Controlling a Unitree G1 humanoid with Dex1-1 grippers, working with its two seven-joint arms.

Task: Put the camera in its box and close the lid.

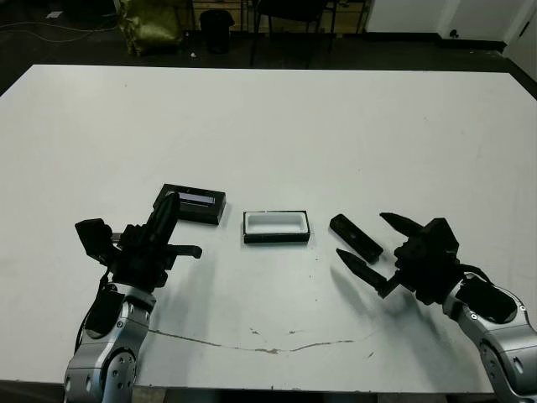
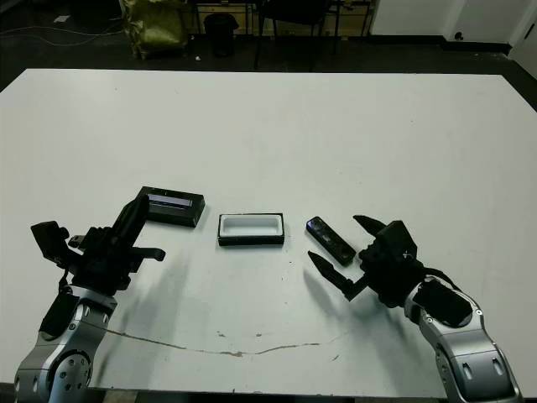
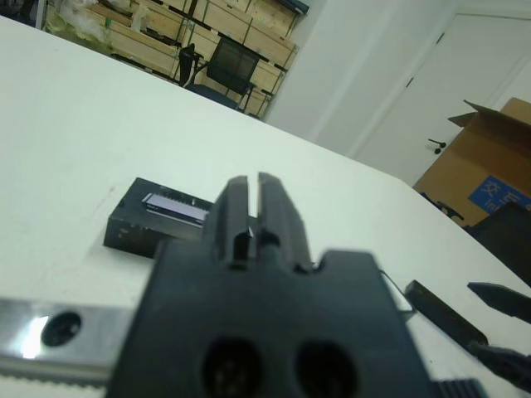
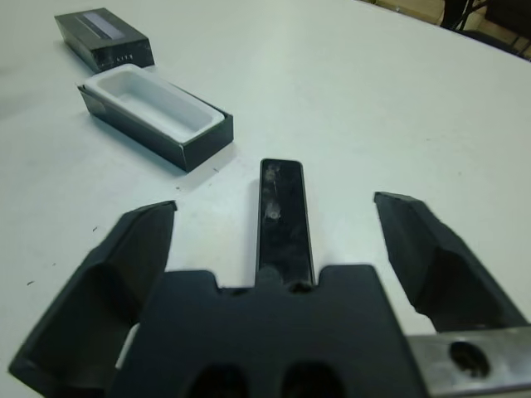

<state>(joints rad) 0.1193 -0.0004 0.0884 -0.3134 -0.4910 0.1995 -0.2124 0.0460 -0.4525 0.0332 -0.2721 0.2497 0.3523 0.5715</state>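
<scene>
Right wrist view: camera (image 4: pixel 282 217) lies ungrasped between spread right gripper (image 4: pixel 282 274) fingers; box (image 4: pixel 158 116) empty, lid (image 4: pixel 104 37) off; left gripper (image 3: pixel 246 199) pinched shut.

1. Lying flat between the spread fingers of the right gripper (image 4: pixel 278 249): the camera (image 4: pixel 282 217), bare table (image 1: pixel 277 126) flanking both sides.
2. Sitting beyond it: the box (image 1: pixel 276 227), open top unobstructed.
3. Resting just ahead of the left gripper (image 1: pixel 172 210): the lid (image 1: pixel 193 203).
</scene>
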